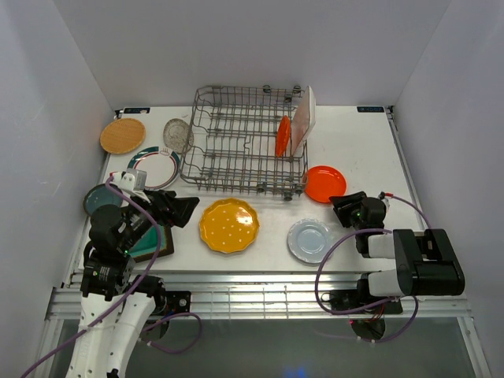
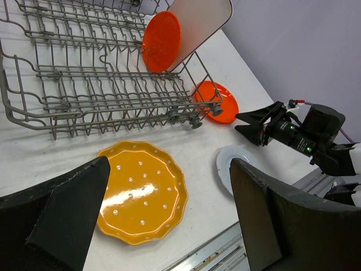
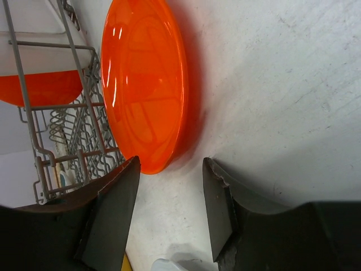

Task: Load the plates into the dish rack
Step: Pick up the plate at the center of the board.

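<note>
Your left gripper is hovering wide open by the table's near-left corner. Your right gripper, half open and empty, is pointing at the orange plate. Beyond, only two plates are standing in the dish rack; eight are lying outside.

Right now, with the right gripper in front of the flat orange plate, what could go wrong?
1. The orange plate lies flat on the table, and the right gripper is open at its rim; the fingers may push it instead of gripping.
2. The dish rack stands right beside that plate; a shove could drive it against the wire.
3. The pale plate lies near the right arm and could be swept.
</note>
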